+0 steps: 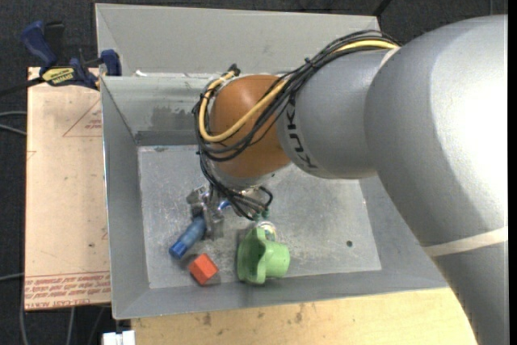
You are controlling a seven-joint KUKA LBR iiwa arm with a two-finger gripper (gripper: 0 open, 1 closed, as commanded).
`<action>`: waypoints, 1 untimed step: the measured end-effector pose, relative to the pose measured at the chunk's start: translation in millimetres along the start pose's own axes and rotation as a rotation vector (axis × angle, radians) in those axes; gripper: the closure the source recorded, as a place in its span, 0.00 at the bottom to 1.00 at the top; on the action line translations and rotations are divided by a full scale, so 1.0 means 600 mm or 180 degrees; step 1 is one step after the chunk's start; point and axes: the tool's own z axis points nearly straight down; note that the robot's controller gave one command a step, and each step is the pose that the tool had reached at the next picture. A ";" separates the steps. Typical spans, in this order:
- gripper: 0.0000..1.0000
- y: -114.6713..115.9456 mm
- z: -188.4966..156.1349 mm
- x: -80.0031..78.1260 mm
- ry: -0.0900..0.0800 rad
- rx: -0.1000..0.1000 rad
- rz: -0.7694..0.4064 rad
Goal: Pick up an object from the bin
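Observation:
My gripper (209,210) hangs low over the front left part of the bin floor, under the arm's orange dome. A small blue oblong thing (186,241) lies slanted just below and left of it, its upper end right at the gripper's tip. A small orange-red block (203,269) sits close to the front wall, just beyond the blue thing. A light green cup-like plastic thing (261,257) lies on its side to the right of the block, a little in front of the gripper.
The arm with its cables covers the middle and right of the bin. Bare grey floor shows left of the gripper and at the front right. The sloping bin walls stand close to the three things at the front.

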 end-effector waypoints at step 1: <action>1.00 0.026 -0.332 0.017 -0.0029 0.0002 0.0289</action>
